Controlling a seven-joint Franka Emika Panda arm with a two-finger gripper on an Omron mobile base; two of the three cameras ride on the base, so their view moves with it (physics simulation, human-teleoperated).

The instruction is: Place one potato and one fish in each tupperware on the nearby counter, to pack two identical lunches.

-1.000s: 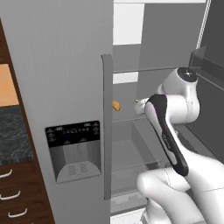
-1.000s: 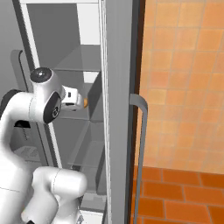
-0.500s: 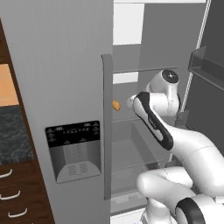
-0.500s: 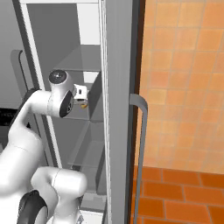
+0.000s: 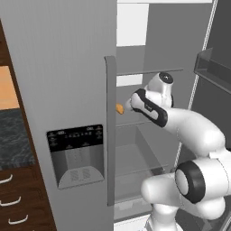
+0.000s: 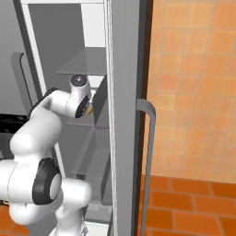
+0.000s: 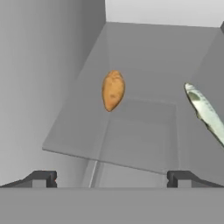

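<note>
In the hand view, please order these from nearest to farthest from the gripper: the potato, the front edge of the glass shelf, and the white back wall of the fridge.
1. Front edge of the glass shelf, just ahead of the open gripper.
2. Potato, on the shelf, near the middle of the view.
3. White back wall, at the top, behind everything.

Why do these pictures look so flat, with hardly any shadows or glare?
Hand view: the potato and fish lie on an evenly lit grey shelf, soft-edged, with no clear shadow or glare. Left base view: the fridge door is flat grey without reflections. Right base view: the orange wall tiles look slightly blurred.
</note>
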